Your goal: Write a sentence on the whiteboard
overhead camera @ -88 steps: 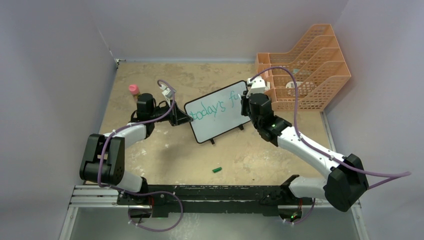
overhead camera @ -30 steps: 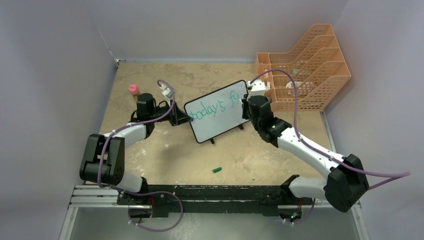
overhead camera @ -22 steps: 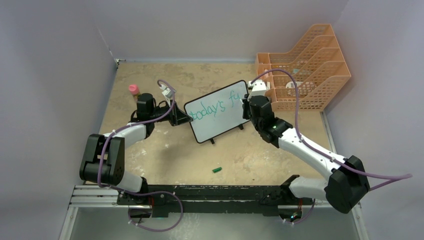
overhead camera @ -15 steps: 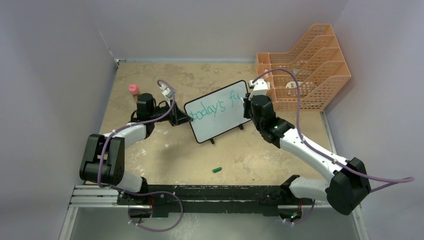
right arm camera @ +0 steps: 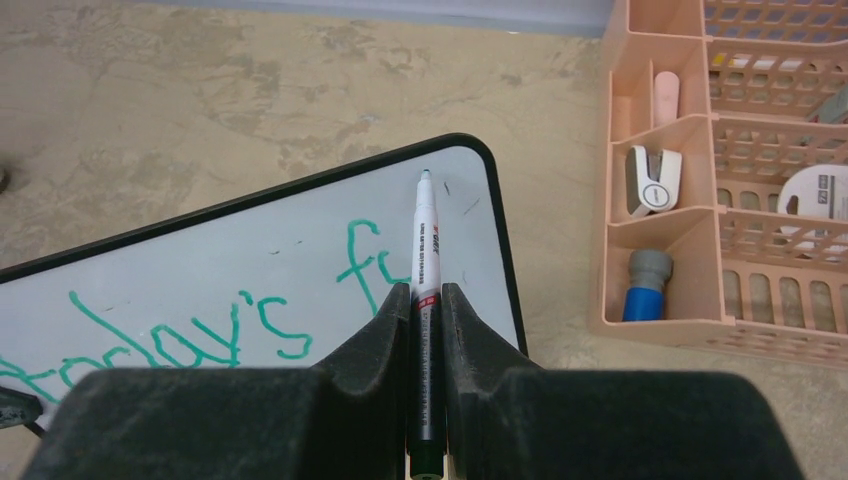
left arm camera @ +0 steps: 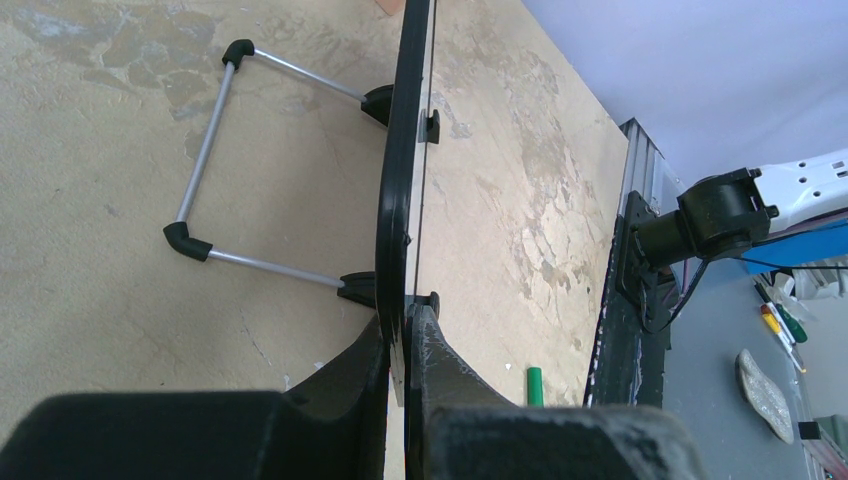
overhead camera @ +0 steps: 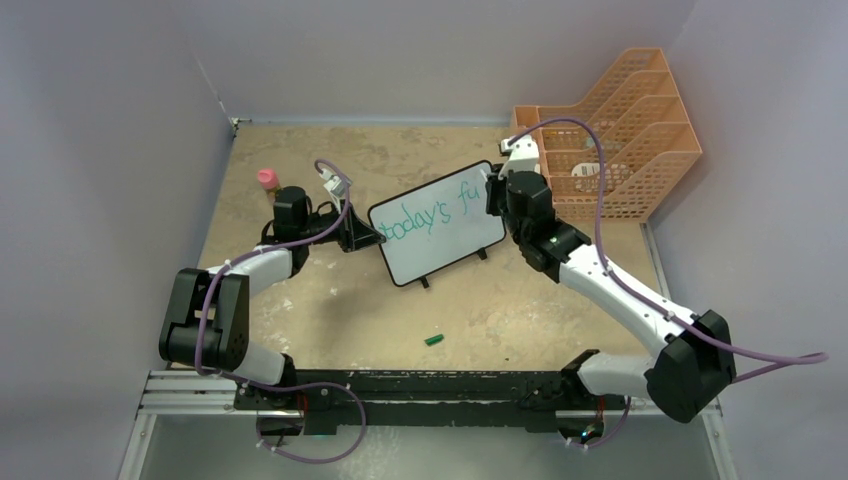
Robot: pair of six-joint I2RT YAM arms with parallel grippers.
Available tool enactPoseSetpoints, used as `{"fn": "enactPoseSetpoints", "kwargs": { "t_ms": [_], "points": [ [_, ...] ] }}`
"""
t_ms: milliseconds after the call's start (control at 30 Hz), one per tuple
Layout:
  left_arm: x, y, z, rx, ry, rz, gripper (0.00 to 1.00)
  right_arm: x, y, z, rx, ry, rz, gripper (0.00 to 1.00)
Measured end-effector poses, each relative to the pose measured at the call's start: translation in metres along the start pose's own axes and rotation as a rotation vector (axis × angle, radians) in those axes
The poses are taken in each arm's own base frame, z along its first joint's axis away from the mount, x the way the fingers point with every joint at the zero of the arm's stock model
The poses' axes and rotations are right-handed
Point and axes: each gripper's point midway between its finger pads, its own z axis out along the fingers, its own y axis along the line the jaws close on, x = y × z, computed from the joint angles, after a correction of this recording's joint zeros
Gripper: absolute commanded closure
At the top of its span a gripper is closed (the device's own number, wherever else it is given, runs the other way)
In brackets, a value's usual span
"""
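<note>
The whiteboard (overhead camera: pixel 450 240) stands tilted on its feet mid-table, with green writing "today's fu" on it. It shows edge-on in the left wrist view (left arm camera: pixel 400 170) and face-on in the right wrist view (right arm camera: pixel 300 250). My left gripper (overhead camera: pixel 362 236) is shut on the board's left edge, one finger on each side (left arm camera: pixel 405 325). My right gripper (overhead camera: pixel 497 195) is shut on a white marker (right arm camera: pixel 424 260). The marker's green tip points at the board's upper right corner, near the "fu".
An orange mesh file rack (overhead camera: pixel 610 140) stands at the back right, holding a stapler (right arm camera: pixel 652 178), a blue-grey item (right arm camera: pixel 642 285) and a tape roll (right arm camera: pixel 818 195). A green marker cap (overhead camera: pixel 434 339) lies on the table in front. A pink-capped bottle (overhead camera: pixel 267 180) stands behind the left arm.
My right gripper with the marker has moved up and back along the board's right edge. The "fu" went from partly hidden to fully visible. The left gripper and the board have stayed still.
</note>
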Motion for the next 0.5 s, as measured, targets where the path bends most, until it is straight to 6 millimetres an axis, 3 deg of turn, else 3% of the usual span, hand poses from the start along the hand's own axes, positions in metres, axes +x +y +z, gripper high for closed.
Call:
{"fn": "enactPoseSetpoints", "kwargs": {
  "t_ms": [500],
  "points": [
    [0.0, -0.0003, -0.0002, 0.0, 0.0, 0.0, 1.0, 0.0013, 0.0074, 0.0045, -0.039, 0.012, -0.007, 1.0]
  ]
}}
